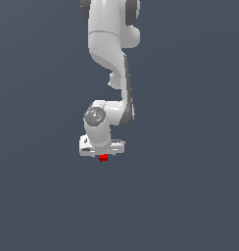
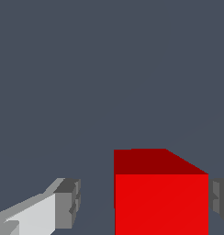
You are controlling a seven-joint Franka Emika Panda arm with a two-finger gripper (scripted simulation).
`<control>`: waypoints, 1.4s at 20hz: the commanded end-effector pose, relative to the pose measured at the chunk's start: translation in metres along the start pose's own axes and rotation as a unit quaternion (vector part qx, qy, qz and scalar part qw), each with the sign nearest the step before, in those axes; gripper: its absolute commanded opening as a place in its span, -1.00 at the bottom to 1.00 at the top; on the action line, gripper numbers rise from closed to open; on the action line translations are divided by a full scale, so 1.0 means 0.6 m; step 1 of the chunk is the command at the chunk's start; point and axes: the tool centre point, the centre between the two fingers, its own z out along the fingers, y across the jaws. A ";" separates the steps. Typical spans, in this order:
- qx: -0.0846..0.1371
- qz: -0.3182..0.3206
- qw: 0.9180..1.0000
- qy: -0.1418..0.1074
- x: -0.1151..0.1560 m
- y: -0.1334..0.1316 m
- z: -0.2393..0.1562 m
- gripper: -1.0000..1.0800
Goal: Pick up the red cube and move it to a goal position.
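Wide grey floor everywhere, flat and featureless, with no goal marker to be seen in either view. White arm reaching down from the top of the exterior view, bent at the wrist, ending low over the floor. Gripper down at cube height, spread apart: one grey finger pad standing clear of the cube with floor showing in the gap, the other pad just beside or perhaps touching the opposite face, too close to tell. Not clamped yet, by the look of it, so nothing held. Red cube sitting between the two pads, off centre toward the second one; in the exterior view only a small red patch peeking out under the hand, apparently resting on the floor. Likely step: closing for the grasp. Main risk from the uneven gap: near pad reaching the cube first and pushing it sideways or twisting it before the far pad arrives, giving a skewed or corner grip. Possible slip on the lift if the pads catch only the upper part of the faces. Depth of the pads down the cube sides not fully visible, so that one hard to rule out. With no goal shown, a further chance of carrying to the wrong spot.
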 end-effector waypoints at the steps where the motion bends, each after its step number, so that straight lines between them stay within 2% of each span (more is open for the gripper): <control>1: 0.000 -0.002 1.000 0.000 0.003 0.002 0.005 0.92; 3: 0.000 -0.002 1.000 0.000 0.003 0.003 0.005 0.92; 4: 0.000 -0.002 1.000 0.000 0.003 0.003 0.005 -1.00; 18: 0.000 -0.002 1.000 0.000 0.004 -0.001 -0.003 -1.00; 23: 0.000 -0.002 1.000 0.000 0.009 -0.015 -0.038 -1.00; 28: 0.000 -0.002 1.000 0.000 0.017 -0.040 -0.101 -1.00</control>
